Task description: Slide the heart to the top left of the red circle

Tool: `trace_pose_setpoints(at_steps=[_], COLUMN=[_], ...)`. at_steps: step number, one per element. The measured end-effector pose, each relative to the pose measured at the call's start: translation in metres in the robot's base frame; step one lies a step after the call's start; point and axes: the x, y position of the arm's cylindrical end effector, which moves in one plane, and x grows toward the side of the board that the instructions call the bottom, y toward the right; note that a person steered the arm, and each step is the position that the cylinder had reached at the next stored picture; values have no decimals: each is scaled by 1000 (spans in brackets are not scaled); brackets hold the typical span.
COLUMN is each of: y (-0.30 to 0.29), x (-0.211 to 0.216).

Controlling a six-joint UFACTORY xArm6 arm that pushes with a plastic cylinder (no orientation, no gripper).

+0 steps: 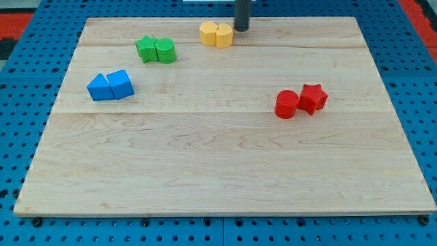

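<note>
Rod moving at the far edge, right beside the yellow pair.

My tip (242,29) sits just right of the two touching yellow blocks (216,34); which one is the heart I cannot tell. It is a bare rod, clamped on nothing. The red circle (287,104) lies well apart, nearer and to the right, touching a red star (313,98) on its right. Two green blocks (156,50) sit left of the yellows, two blue blocks (110,86) nearer on the wooden board (218,178).

The yellow heart (208,33) is lying just left of my tip (242,29); the red circle (286,104) is sitting well below-right of it
</note>
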Motion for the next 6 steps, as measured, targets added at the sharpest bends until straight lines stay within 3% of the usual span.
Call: trace_pose_setpoints(at_steps=[1,2,3,4,5,6], y=[-55,-16,-29,23,47,70], x=[18,54,23,35,130,152])
